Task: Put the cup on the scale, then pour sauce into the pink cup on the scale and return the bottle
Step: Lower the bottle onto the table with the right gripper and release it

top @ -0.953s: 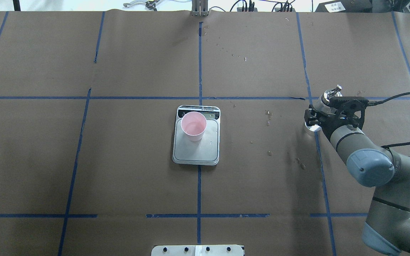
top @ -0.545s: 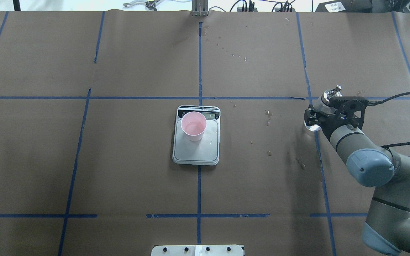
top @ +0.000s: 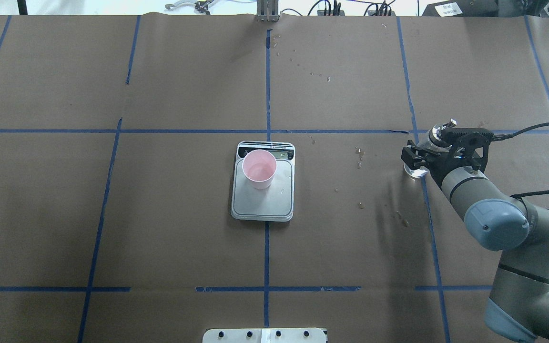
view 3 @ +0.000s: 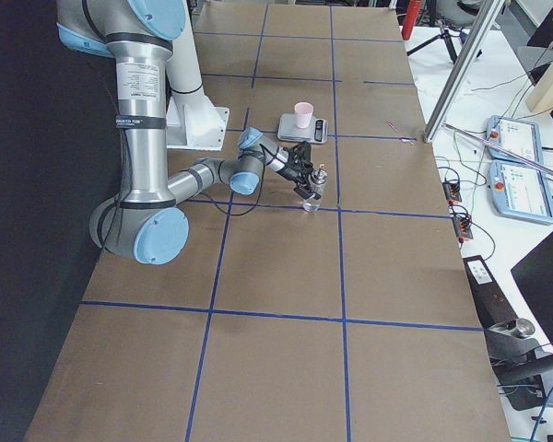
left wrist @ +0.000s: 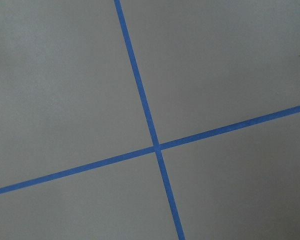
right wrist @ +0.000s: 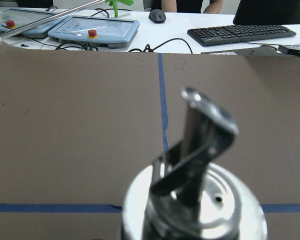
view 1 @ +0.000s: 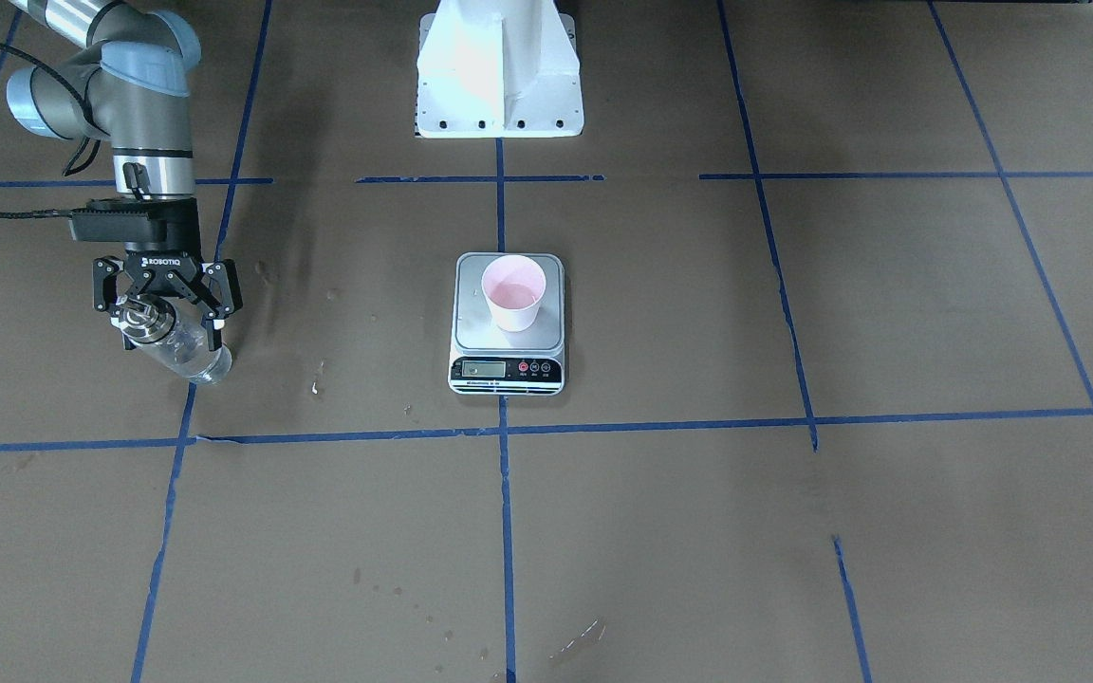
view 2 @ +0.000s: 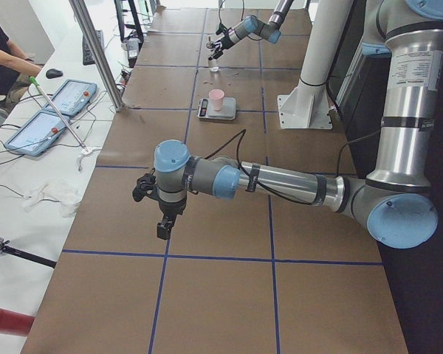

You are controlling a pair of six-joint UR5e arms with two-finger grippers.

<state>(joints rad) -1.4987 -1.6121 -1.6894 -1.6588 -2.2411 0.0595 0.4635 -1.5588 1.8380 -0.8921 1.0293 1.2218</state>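
Note:
The pink cup [top: 259, 169] stands upright on the back part of the silver scale [top: 265, 202], next to its display; both also show in the front view, cup [view 1: 512, 294] and scale [view 1: 471, 327]. The clear glass bottle [view 1: 188, 353] with its metal cap and spout [right wrist: 195, 150] stands on the table at the right side, clear liquid inside. My right gripper [view 1: 169, 318] is open, one finger on each side of the bottle's upper part, apart from it. In the overhead view the gripper [top: 420, 159] covers most of the bottle [top: 412, 170]. My left gripper [view 2: 159, 215] shows only in the left side view; it is open.
Blue tape lines [top: 267, 95] divide the brown paper table cover. Small wet spots [top: 359, 157] lie between the scale and the bottle. The robot's white base [view 1: 497, 66] stands in front of the scale. The left wrist view shows only bare paper and a tape crossing [left wrist: 157, 147].
My right gripper's fingers have spread apart and let go of the bottle, which stays standing in place. The cup and scale have not moved.

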